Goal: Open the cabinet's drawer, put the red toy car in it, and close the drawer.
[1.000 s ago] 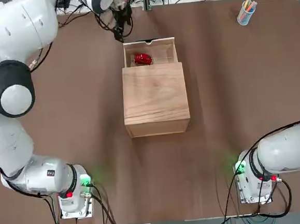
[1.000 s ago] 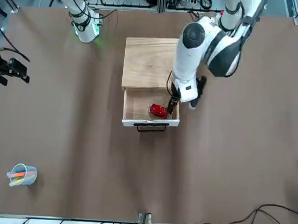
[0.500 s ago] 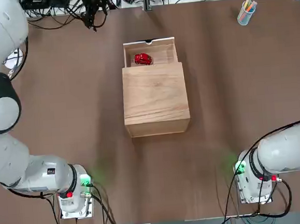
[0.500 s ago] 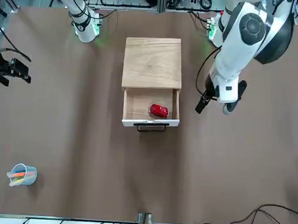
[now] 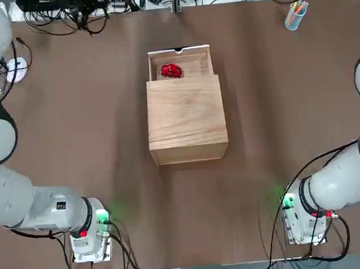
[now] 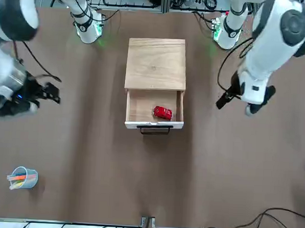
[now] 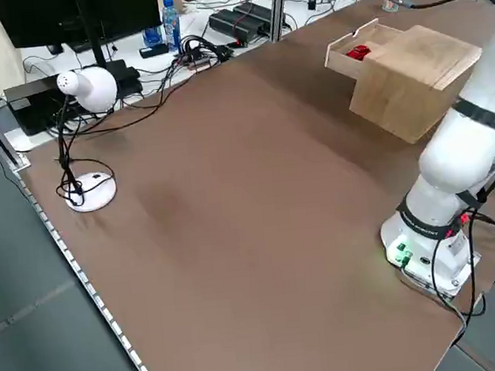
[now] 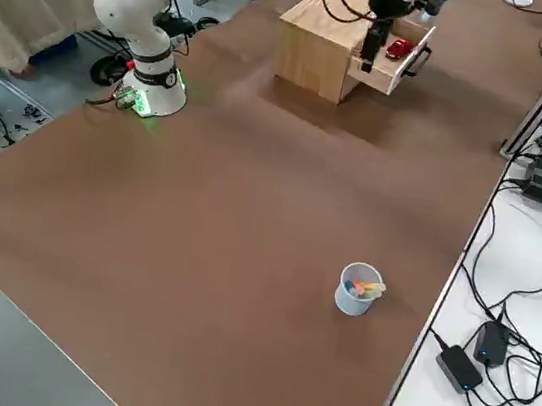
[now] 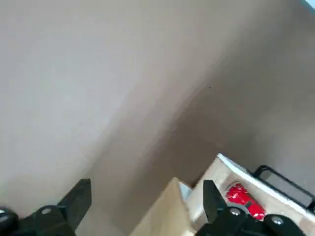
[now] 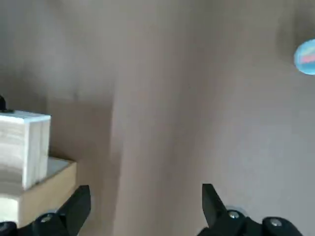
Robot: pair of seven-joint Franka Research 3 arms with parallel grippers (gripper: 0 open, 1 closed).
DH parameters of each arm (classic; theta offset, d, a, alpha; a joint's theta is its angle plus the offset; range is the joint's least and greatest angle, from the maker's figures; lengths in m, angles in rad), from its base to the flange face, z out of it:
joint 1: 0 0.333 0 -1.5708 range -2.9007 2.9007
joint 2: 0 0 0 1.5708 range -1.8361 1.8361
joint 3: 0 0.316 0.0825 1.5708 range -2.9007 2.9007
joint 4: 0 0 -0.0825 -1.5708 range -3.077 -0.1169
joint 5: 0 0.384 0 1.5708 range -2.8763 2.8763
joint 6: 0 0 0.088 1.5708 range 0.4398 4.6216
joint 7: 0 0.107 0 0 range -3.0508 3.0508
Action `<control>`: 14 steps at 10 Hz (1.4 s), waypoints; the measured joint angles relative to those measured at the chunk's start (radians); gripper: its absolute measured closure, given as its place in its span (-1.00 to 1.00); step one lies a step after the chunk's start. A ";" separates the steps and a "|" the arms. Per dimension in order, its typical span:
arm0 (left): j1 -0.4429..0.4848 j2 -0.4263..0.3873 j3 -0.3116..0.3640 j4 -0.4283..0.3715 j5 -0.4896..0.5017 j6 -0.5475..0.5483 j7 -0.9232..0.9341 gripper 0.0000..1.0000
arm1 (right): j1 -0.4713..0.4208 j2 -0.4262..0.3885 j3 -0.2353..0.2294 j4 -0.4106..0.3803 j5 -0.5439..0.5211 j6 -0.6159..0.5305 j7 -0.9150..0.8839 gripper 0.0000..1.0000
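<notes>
The cabinet (image 5: 186, 120) stands mid-table with its drawer (image 5: 180, 52) pulled out on the far side. The red toy car (image 5: 171, 71) lies inside the drawer (image 6: 153, 124), also visible as the red toy car (image 6: 163, 113) from the front. My left gripper (image 6: 233, 108) hovers open and empty beside the drawer, on the robot's left of it. Its wrist view shows the open left gripper (image 9: 146, 196) with the car (image 9: 243, 199) beyond one finger. My right gripper (image 6: 57, 93) hangs open and empty out on the cabinet's other side, well apart from it.
A pale cup of coloured pens (image 5: 295, 14) stands at the far right of the table; the same cup (image 8: 358, 289) shows from the side. A white desk lamp (image 7: 80, 89) stands on the table near the left edge. Cables run along the far edge.
My left gripper has drawn away from the drawer toward the robot's left. My right gripper has swung in toward the cabinet. The car stays in the open drawer.
</notes>
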State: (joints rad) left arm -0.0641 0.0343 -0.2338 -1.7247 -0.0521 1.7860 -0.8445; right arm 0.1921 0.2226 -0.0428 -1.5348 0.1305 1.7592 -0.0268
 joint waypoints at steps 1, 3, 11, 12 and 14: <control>0.001 -0.029 0.046 -0.012 -0.005 -0.007 0.088 -0.99 | 0.045 0.045 0.001 -0.001 0.015 0.067 0.074 -1.00; 0.009 -0.077 0.127 -0.026 -0.017 -0.026 0.283 -1.00 | 0.150 0.128 0.004 -0.004 0.050 0.195 0.252 -1.00; 0.049 -0.029 0.228 0.120 0.023 -0.073 0.771 -1.00 | 0.302 0.354 0.003 0.000 0.413 0.495 0.372 0.21; 0.048 -0.013 0.227 0.148 0.024 -0.090 0.773 -1.00 | 0.314 0.363 0.004 0.001 0.424 0.511 0.374 0.52; 0.048 -0.002 0.224 0.173 0.023 -0.120 0.779 -1.00 | 0.341 0.366 0.004 0.005 0.441 0.522 0.382 0.60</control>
State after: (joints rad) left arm -0.0162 0.0321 -0.0098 -1.5520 -0.0288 1.6659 -0.0657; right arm 0.5330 0.5881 -0.0390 -1.5300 0.5712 2.2812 0.3549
